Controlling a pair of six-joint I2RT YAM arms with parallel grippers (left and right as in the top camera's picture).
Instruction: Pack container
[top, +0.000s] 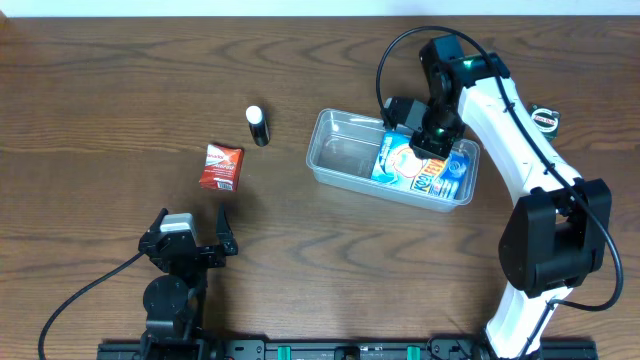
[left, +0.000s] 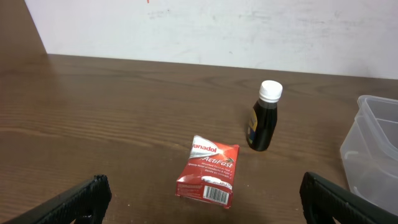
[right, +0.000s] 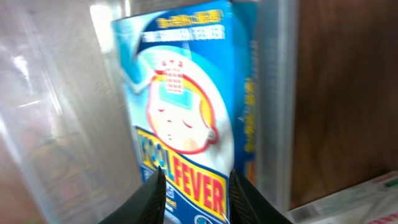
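1. Nearest the robot's base, the left gripper (top: 193, 225) hovers well above the wooden table (top: 100, 100). Its two fingers are spread wide and nothing sits between them.
2. Just beyond it lies a red medicine packet (top: 220, 167), flat on the wood and clear of the fingers. In the left wrist view its barcode end faces the camera.
3. Farther on and off to the right sits the container (top: 340, 155), a shallow clear tub standing on its base with the open top up.
   - Its long axis runs left to right across the table, slightly skewed, so the left end lies a little farther from the base than the right end.
   - The left half shows only bare clear floor.
4. Inside the right half of the tub lies a blue cooling-patch box (top: 405, 168), flat with the printed face up. In the right wrist view it lies close along a clear side wall of the tub.
5. Directly above that box hangs the right gripper (right: 198, 186).
   - Its dark fingertips (right: 155, 196) stand a modest gap apart.
   - The box's yellow and red lettering shows through the gap, so the fingers are not clamped on it.
6. Farthest back on the left side, a small dark bottle (top: 259, 126) with a white cap stands upright. It is apart from both the packet and the tub's left end.
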